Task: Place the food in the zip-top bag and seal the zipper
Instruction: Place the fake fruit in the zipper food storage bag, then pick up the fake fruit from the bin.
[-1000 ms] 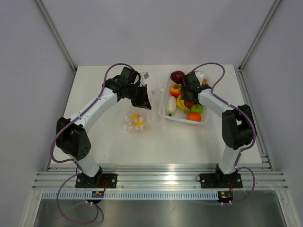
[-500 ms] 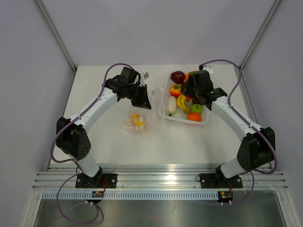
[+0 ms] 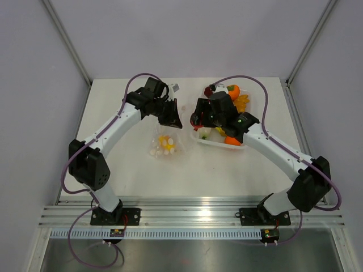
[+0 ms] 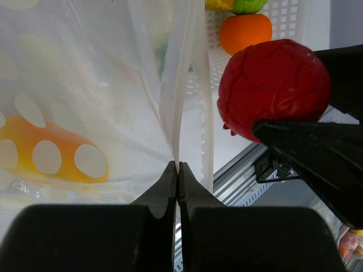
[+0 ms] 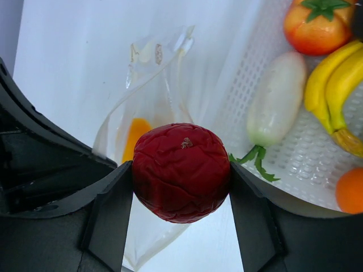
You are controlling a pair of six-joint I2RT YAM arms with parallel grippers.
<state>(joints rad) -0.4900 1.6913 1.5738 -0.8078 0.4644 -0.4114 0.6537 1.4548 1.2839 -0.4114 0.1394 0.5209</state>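
Note:
My left gripper [image 3: 172,116] is shut on the upper edge of the zip-top bag [image 3: 164,145] and holds it up from the table. In the left wrist view its tips [image 4: 178,168] pinch the thin clear film of the bag [image 4: 85,107], whose mouth hangs slightly apart. An orange-yellow piece of food [image 4: 51,156] lies inside. My right gripper [image 3: 197,120] is shut on a wrinkled dark red fruit [image 5: 181,171], just right of the bag's mouth [image 5: 161,54] and above the table. The same red fruit [image 4: 272,85] fills the right of the left wrist view. The zipper is too faint to make out.
A white perforated tray [image 3: 221,145] stands right of the bag. It holds a white radish [image 5: 276,96], yellow bananas [image 5: 334,90], an orange tomato [image 5: 317,25] and an orange [image 5: 351,190]. Grey walls enclose the table; a metal rail [image 3: 187,212] runs along the near edge.
My right arm has swung left from over the tray to the bag's mouth, carrying the red fruit. The left arm and the bag have stayed put.

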